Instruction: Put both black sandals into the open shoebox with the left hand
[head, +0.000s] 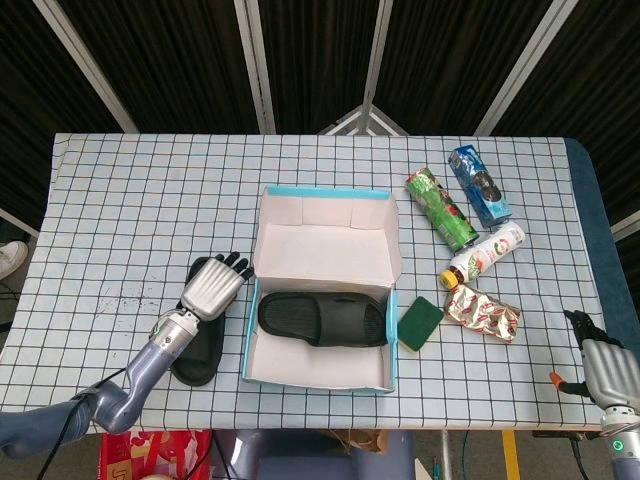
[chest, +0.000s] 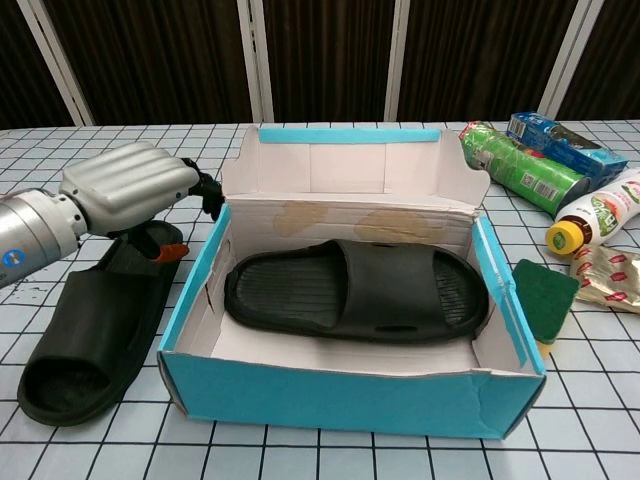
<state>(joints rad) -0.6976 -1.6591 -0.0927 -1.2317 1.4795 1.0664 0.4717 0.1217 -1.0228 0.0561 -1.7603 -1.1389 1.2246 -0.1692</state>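
Note:
The open shoebox (head: 316, 373) (chest: 350, 400) stands mid-table, square to the front edge. One black sandal (head: 322, 320) (chest: 355, 290) lies flat inside it. The other black sandal (head: 198, 352) (chest: 95, 325) lies on the table just left of the box. My left hand (head: 212, 286) (chest: 130, 190) hovers over that sandal's far end, fingers spread and reaching to the box's left wall, holding nothing. My right hand (head: 603, 366) hovers over the table's front right corner, fingers apart and empty; the chest view does not show it.
Right of the box lie a green sponge (head: 417, 322) (chest: 543, 290), a foil packet (head: 482, 310), a bottle (head: 485, 252), a green can (head: 440, 208) (chest: 520, 170) and a blue package (head: 478, 185). The checkered table (head: 120, 200) stretches left and back.

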